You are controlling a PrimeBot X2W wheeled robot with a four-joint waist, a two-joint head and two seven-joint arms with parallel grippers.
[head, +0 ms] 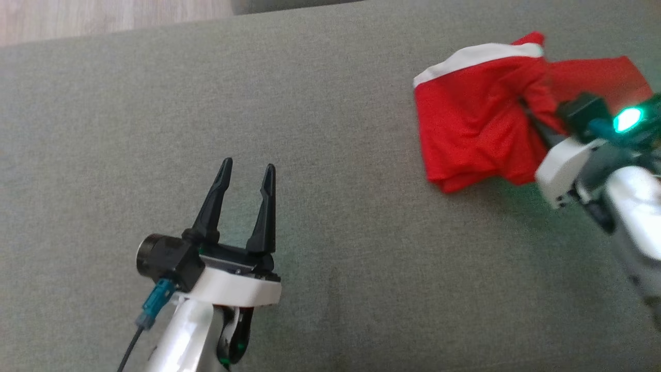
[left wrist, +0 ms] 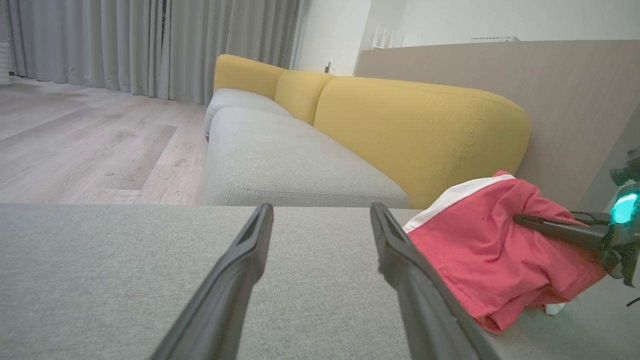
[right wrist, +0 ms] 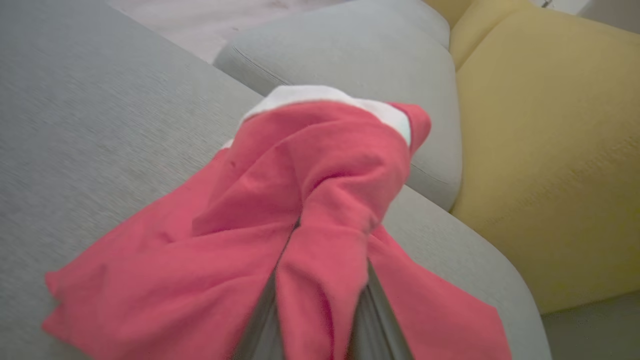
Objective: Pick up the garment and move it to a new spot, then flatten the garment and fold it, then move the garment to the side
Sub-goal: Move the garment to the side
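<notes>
1. One garment (head: 475, 129), red with a white band, lies bunched on the grey fabric surface (head: 330, 232), at about 2 o'clock in the head view.
2. In that view its long axis runs roughly from 8 o'clock to 2 o'clock. The white band lies along the far edge, toward 12 o'clock, and a flat red flap spreads toward 3 o'clock.
3. In the left wrist view its lower edge rests on the surface while the middle is gathered up into a ridge.
4. There are two grippers, each with two dark fingers. The right gripper (left wrist: 522, 221) comes in from 4 o'clock in the head view and is clamped on a fold of the garment (the right wrist view shows red cloth pinched between its fingers).
5. The left gripper (head: 248, 168) sits at 7 o'clock in the head view, well apart from the garment. Its fingers are spread and hold nothing, and they point toward 12 o'clock.
6. Beyond the surface stands one sofa (left wrist: 420, 130) with grey seats and three yellow back cushions.
7. A wooden floor (left wrist: 75, 145) and grey curtains (left wrist: 100, 45) lie at 10 o'clock in the left wrist view.
</notes>
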